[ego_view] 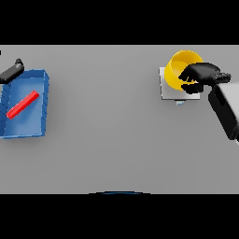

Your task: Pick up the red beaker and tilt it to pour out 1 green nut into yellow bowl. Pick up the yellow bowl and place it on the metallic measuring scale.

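- The right hand (200, 77) comes in from the right edge and sits on the near-right rim of the bowl (179, 70), its dark fingers curled over that rim in a grip.
- The yellow bowl is over the scale (165, 91), the pale square plate showing under and in front of it; whether the bowl already rests on the plate or is held just above it cannot be told from this angle.
- A small tab sticks out from the scale's near edge; it is too small to read.
- Whether a green nut lies in the bowl cannot be seen: the hand covers part of the inside.
- The left hand (12, 71) shows far to the left of the scale, at the far corner of a blue tray (41, 103); its fingers cannot be made out.
- In that tray lies a red beaker (22, 104), on its side and slanted, well apart from the scale.
- Judged from this, the step in hand is the last one, setting the bowl on the scale.
- The next move likely calls for lowering the bowl until it sits flat and centred on the plate, then loosening the fingers and lifting the hand straight off so the rim is not dragged sideways.
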